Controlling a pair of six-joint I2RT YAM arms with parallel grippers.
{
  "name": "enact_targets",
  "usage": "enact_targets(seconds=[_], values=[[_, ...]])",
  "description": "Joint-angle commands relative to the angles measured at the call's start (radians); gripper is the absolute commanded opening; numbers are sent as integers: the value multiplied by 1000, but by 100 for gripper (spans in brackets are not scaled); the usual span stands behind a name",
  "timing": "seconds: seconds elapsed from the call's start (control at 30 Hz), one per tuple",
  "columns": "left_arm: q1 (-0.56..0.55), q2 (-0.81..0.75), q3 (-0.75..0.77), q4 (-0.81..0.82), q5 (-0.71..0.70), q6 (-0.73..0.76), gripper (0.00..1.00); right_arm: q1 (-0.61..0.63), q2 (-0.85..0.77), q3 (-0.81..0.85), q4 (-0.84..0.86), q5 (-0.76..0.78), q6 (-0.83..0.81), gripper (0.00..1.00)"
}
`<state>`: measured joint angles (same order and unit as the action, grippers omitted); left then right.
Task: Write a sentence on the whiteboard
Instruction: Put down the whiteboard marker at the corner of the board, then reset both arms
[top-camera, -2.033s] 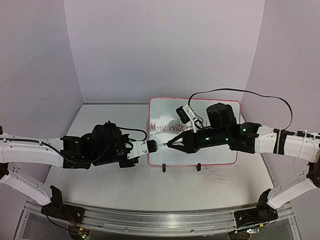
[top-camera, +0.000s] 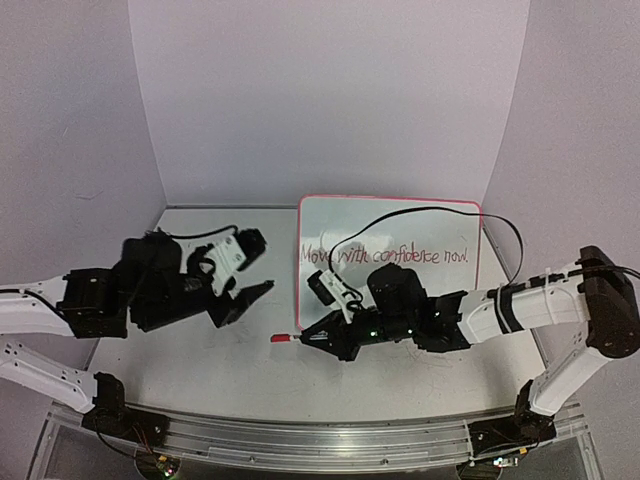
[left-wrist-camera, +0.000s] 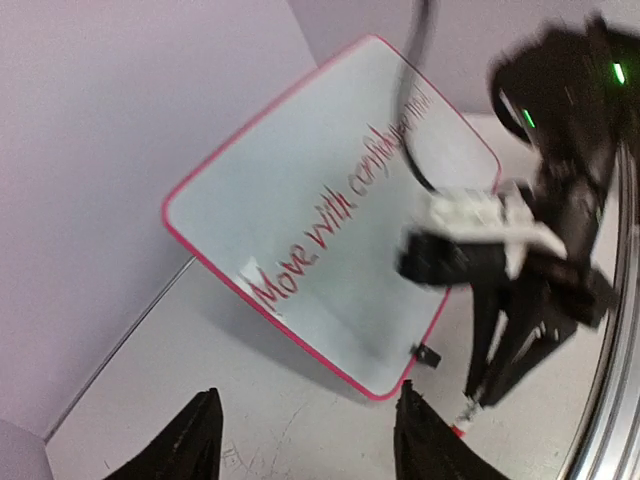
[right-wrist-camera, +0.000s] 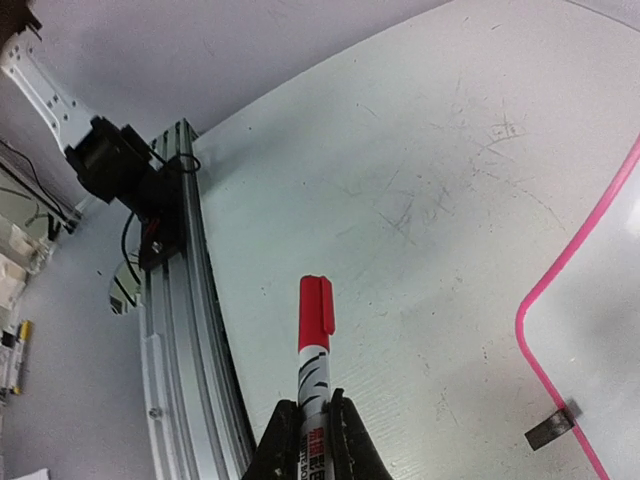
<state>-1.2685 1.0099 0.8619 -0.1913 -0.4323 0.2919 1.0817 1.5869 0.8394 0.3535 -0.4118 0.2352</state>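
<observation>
The whiteboard (top-camera: 400, 225) stands propped at the back of the table, red-rimmed, with the sentence (top-camera: 385, 256) "Move with confidence now." in red across it. In the left wrist view the whiteboard (left-wrist-camera: 300, 180) and the sentence (left-wrist-camera: 340, 205) show tilted. My right gripper (top-camera: 312, 338) is low over the table in front of the board's left corner, shut on a red-capped marker (top-camera: 284, 339). The right wrist view shows the marker (right-wrist-camera: 315, 335) sticking out past the right gripper (right-wrist-camera: 312, 425). My left gripper (top-camera: 245, 303) hangs left of it, open and empty, its fingertips (left-wrist-camera: 195, 440) wide apart.
An aluminium rail (top-camera: 320, 440) runs along the near table edge. A black clip foot (right-wrist-camera: 550, 427) holds the board's lower rim. The right arm's black cable (top-camera: 420, 210) arcs across the board. Purple walls close in the back and sides.
The left gripper has drawn back to the left and opened. The right arm has come down off the board to the table with the marker, now capped, uncovering the whole sentence.
</observation>
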Motion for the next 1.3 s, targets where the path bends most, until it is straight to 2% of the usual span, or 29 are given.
enact_targets(seconds=[0.0,0.13,0.23,0.37,0.53,0.6,0.77,0.9,1.0,1.1,1.27], values=[[80,-98,-3,83,-43,-253,65,89,126,43,73,192,-247,0],[169,-66,54,27,-38,-427,69,108,226,79,94,273,-337,0],[187,-29,104,-27,-102,-508,71,110,277,69,97,274,-390,1],[206,-12,136,-55,-169,-560,73,111,294,34,98,278,-409,18],[231,-25,144,-55,-230,-580,76,111,235,8,90,364,-371,40],[238,-23,156,-54,-244,-581,78,110,164,-9,62,411,-337,47],[247,-14,187,-25,-230,-534,79,110,-129,-22,-138,687,-213,61],[252,-8,221,21,-214,-467,82,110,-417,21,-354,880,-145,78],[254,3,286,40,-208,-417,85,109,-635,86,-433,989,-139,97],[255,10,353,57,-187,-383,88,111,-732,209,-466,1026,-191,98],[256,8,442,77,-169,-351,92,110,-720,380,-487,1136,-273,98]])
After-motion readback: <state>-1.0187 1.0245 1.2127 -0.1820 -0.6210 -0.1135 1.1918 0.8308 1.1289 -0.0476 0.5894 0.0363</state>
